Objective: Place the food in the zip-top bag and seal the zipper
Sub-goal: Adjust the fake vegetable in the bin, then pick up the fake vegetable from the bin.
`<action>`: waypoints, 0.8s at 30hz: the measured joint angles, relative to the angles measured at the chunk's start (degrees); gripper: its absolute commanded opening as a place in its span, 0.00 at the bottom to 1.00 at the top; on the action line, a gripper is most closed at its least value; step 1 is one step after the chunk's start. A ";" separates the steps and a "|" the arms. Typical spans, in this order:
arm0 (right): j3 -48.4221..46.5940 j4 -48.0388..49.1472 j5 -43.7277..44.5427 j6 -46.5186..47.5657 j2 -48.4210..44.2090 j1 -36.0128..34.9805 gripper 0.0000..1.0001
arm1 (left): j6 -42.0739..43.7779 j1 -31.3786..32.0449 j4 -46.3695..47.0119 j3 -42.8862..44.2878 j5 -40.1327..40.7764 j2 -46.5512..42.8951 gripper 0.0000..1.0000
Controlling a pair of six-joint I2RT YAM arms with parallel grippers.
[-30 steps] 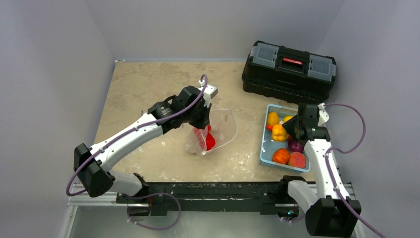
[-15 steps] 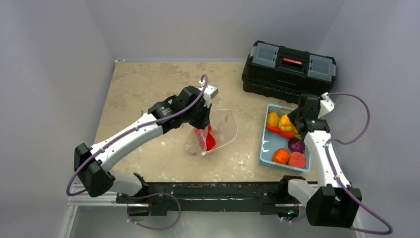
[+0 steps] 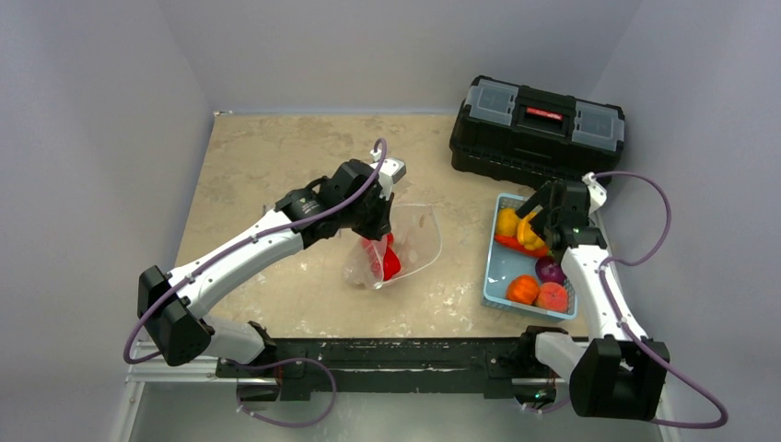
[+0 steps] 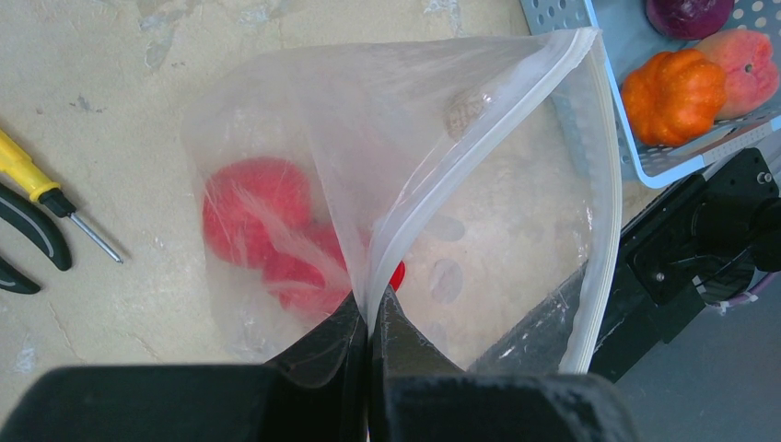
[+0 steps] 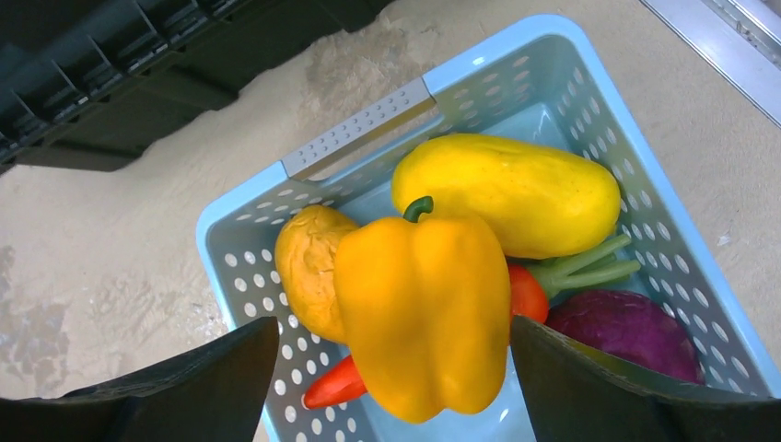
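The clear zip-top bag (image 3: pixel 410 241) (image 4: pixel 479 184) stands open on the table with a red food piece (image 3: pixel 387 261) (image 4: pixel 262 230) inside. My left gripper (image 3: pixel 376 216) (image 4: pixel 370 308) is shut on one lip of its mouth. The zipper (image 4: pixel 599 184) runs along the free edge. My right gripper (image 3: pixel 537 216) (image 5: pixel 394 322) hangs open over the blue tray (image 3: pixel 497 276) (image 5: pixel 359 129). A yellow pepper (image 5: pixel 424 313) sits between its spread jaws, clear of the left finger. More food lies there: a yellow fruit (image 5: pixel 511 193), an orange lumpy piece (image 5: pixel 308 262), a purple one (image 5: pixel 626 331), an orange pumpkin (image 3: pixel 523 289) and a peach (image 3: pixel 553 296).
A black toolbox (image 3: pixel 537 120) stands at the back right, just behind the tray. A yellow-handled screwdriver (image 4: pixel 37 189) and black-handled pliers (image 4: pixel 37 239) lie on the table left of the bag. The arms' black rail (image 3: pixel 387 359) runs along the near edge.
The right gripper's jaws have sprung wide apart around the yellow pepper, and its wrist has shifted toward the tray's far end. The left arm and the bag have not moved.
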State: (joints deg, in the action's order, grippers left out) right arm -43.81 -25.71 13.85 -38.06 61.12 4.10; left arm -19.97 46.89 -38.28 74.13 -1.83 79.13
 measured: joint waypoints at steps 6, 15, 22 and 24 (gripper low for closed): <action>0.00 -0.20 -1.70 2.73 2.71 0.00 0.99 | 0.00 0.00 0.00 0.00 -0.13 0.00 0.00; 0.02 0.90 -1.14 4.55 8.74 0.00 0.66 | 0.00 0.00 -0.02 0.00 -0.11 0.00 0.00; 1.53 1.70 -0.09 5.57 2.38 -0.02 0.10 | 0.00 0.00 -0.02 0.00 -0.11 0.00 0.00; 1.55 1.68 0.20 5.99 -1.20 -0.31 0.06 | 0.00 0.00 0.00 0.00 -0.13 0.00 0.00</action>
State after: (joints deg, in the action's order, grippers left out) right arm -42.26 -24.03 14.04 -32.08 59.92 3.79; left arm -19.97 46.89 -38.28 74.13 -1.96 79.13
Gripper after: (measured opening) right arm 0.583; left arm 0.004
